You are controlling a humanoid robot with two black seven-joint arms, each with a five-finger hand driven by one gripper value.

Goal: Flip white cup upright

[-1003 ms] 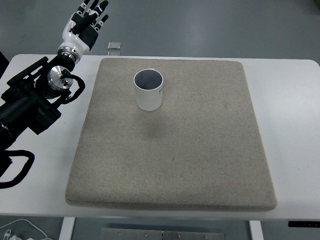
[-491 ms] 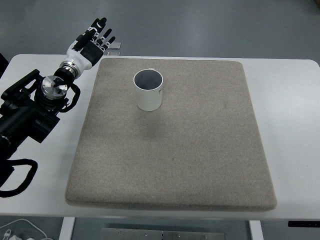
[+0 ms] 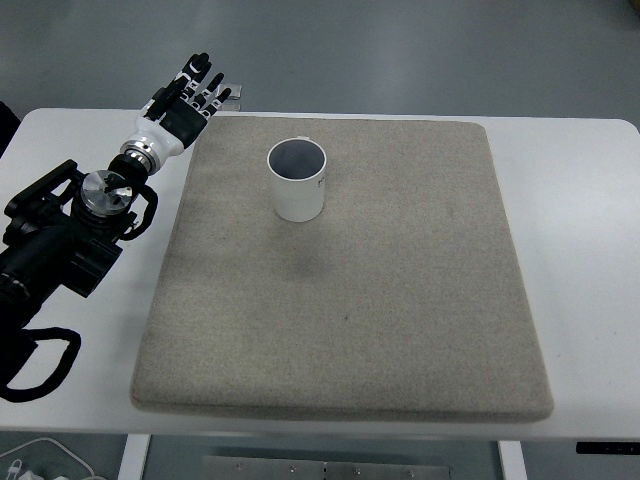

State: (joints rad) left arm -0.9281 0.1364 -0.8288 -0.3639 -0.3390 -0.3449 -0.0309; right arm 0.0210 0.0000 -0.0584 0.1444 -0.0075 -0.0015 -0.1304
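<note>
Wide-open mat (image 3: 350, 300) across centre and right of frame — only the upright white cup (image 3: 298, 181) at upper centre stands in the way — left hand (image 3: 190, 95) hovering upper left.

Left arm (image 3: 60, 235) cut off by left edge; black cable loop (image 3: 40, 360) runs out of frame at lower left. White cords (image 3: 40, 462) at bottom left corner cropped. Table (image 3: 580, 200) front edge clear of bottom edge

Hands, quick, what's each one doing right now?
Left hand: open, fingers spread, holding nothing, away from the white cup.
Right hand: not in view.
</note>
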